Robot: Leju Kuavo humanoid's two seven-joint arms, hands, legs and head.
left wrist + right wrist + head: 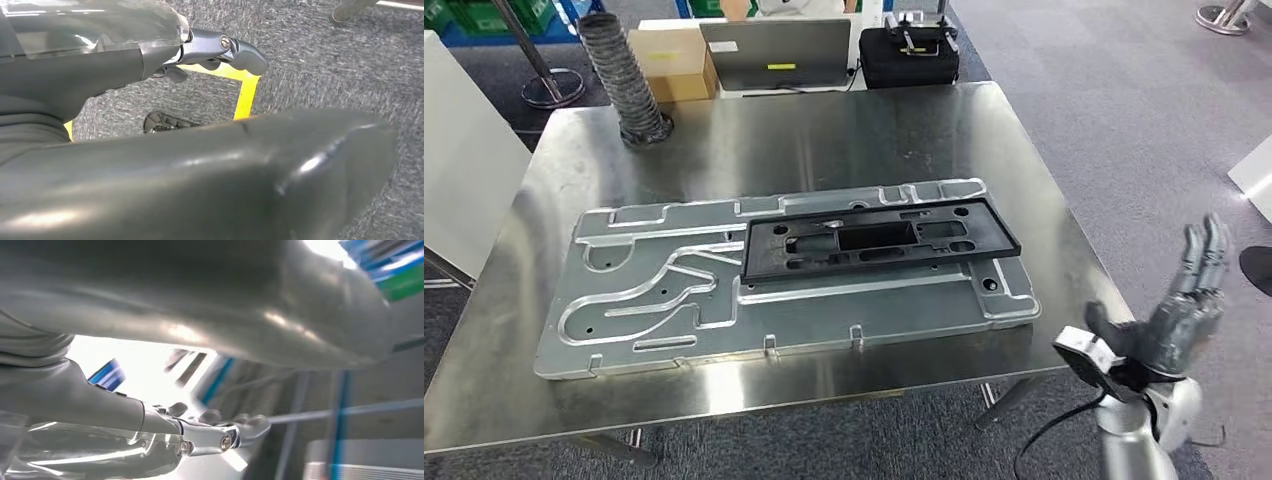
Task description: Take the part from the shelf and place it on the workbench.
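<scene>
At the centre of the frame, a black framed part (879,240) is lying on a grey metal plate (674,290) on the steel worktop (824,130). Lower right, off the worktop's edge, the right hand (1179,310) is raised, fingers spread, holding nothing. The left hand (220,50) is hanging over carpet, fingers open, apparently empty. Swinging inward, the right hand could clip the worktop's corner or nudge the part askew. Open floor is lying to the right.
</scene>
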